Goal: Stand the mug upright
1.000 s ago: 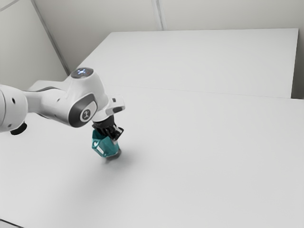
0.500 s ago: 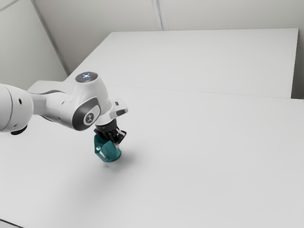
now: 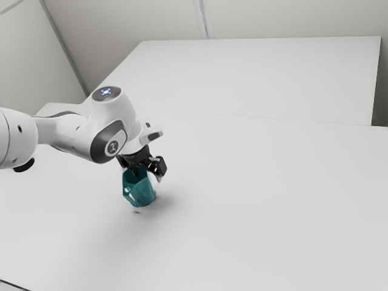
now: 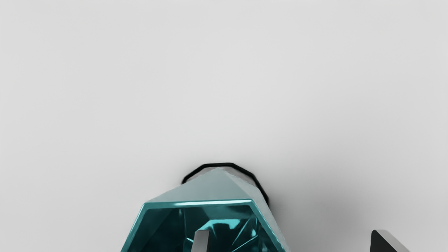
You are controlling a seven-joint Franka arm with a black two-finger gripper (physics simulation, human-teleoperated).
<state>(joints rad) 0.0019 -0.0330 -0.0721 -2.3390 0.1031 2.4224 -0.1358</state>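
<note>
Below the hand, my gripper (image 3: 148,174) stands open at the top of the teal faceted mug (image 3: 139,191). The mug has its mouth up toward the hand and looks slightly tilted; whether its base lies flat on the table I cannot tell. In the wrist view, the gripper (image 4: 293,241) has its fingers wide apart: one reaches inside the mouth of the mug (image 4: 213,187), the other is outside, away from the wall. A dark-edged base shows beyond the rim. I cannot make out the handle.
The white table (image 3: 260,200) extends around the mug and toward the exterior view's right. A raised-looking white panel (image 3: 260,76) lies at the back, before pale walls. A dark line crosses the exterior view's lower left corner.
The fingers have spread apart from the mug's wall. The mug has turned to stand more upright and sits slightly lower in the exterior view. My hand dipped, then rose a little.
</note>
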